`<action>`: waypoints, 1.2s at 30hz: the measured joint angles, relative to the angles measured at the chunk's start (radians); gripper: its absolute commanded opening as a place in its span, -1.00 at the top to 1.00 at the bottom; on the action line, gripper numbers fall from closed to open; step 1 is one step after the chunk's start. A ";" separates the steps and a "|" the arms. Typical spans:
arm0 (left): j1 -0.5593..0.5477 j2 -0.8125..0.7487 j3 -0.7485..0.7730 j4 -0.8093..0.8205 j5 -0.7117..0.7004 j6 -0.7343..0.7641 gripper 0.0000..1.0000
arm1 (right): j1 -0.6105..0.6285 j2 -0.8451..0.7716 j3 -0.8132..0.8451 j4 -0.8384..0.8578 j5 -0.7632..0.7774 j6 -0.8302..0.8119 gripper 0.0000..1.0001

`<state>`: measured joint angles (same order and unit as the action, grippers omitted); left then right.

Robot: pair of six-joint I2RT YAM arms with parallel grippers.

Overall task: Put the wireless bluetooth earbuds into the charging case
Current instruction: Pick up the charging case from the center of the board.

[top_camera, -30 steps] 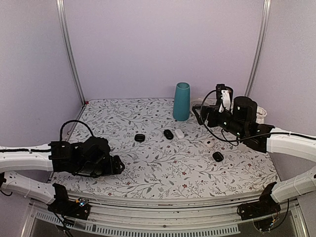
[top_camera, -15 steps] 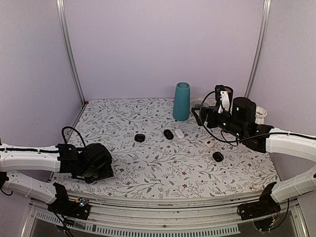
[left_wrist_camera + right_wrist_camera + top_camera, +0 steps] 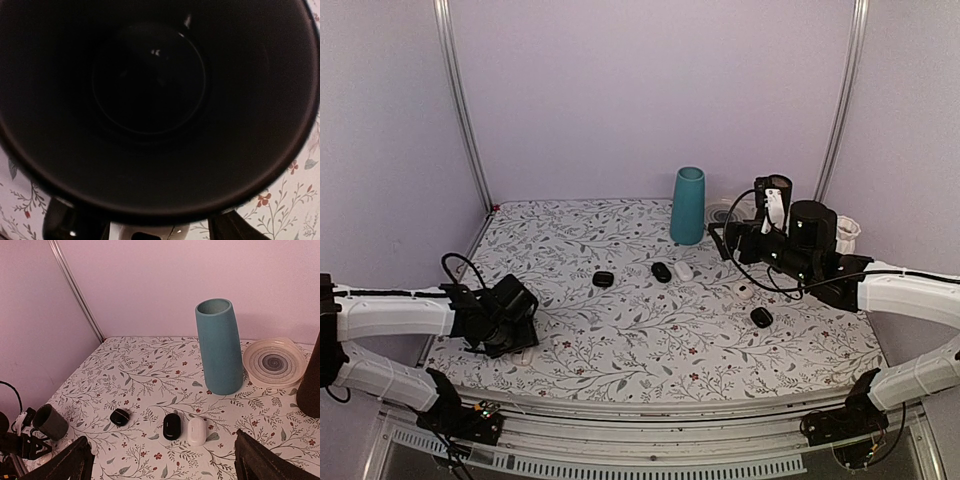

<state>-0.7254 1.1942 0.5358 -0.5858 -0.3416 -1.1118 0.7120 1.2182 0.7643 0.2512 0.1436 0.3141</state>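
Observation:
A black mug (image 3: pixel 150 85) fills the left wrist view, its mouth facing the camera. In the right wrist view it stands on the table at the near left. My left gripper (image 3: pixel 147 226) has its fingers (image 3: pixel 62 225) wide apart at the mug's lower rim and does not hold it. The white charging case (image 3: pixel 150 232), with a dark spot, lies just below between the fingers. It also shows on the table in the top view (image 3: pixel 523 355). My right gripper (image 3: pixel 161 442) is open and empty, raised at the back right (image 3: pixel 722 236). I see no loose earbuds.
A teal vase (image 3: pixel 688 205) and a striped plate (image 3: pixel 274 360) stand at the back. Black cases (image 3: pixel 603 279) (image 3: pixel 662 271) (image 3: pixel 761 317) and white oval cases (image 3: pixel 684 270) (image 3: pixel 744 290) lie mid-table. A black holder (image 3: pixel 775 198) stands behind the right arm.
My left gripper has swung back to the left and turned toward the near-left edge. The right arm has hardly moved.

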 measured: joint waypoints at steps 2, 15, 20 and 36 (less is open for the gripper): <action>0.009 0.017 -0.009 0.020 0.008 0.020 -0.29 | 0.000 0.000 0.000 -0.001 0.001 0.000 -0.98; -0.041 0.063 -0.029 0.060 0.051 0.026 -0.22 | 0.000 -0.023 -0.029 -0.004 0.008 0.010 -0.98; -0.069 0.090 -0.023 0.063 0.013 0.016 -0.18 | 0.000 -0.034 -0.040 -0.005 0.009 0.011 -0.98; -0.161 0.248 0.082 0.102 -0.027 0.019 0.35 | 0.000 -0.066 -0.058 -0.003 0.003 0.011 -0.98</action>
<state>-0.8864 1.4418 0.6182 -0.4835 -0.3683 -1.0924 0.7120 1.1526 0.7063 0.2478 0.1471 0.3252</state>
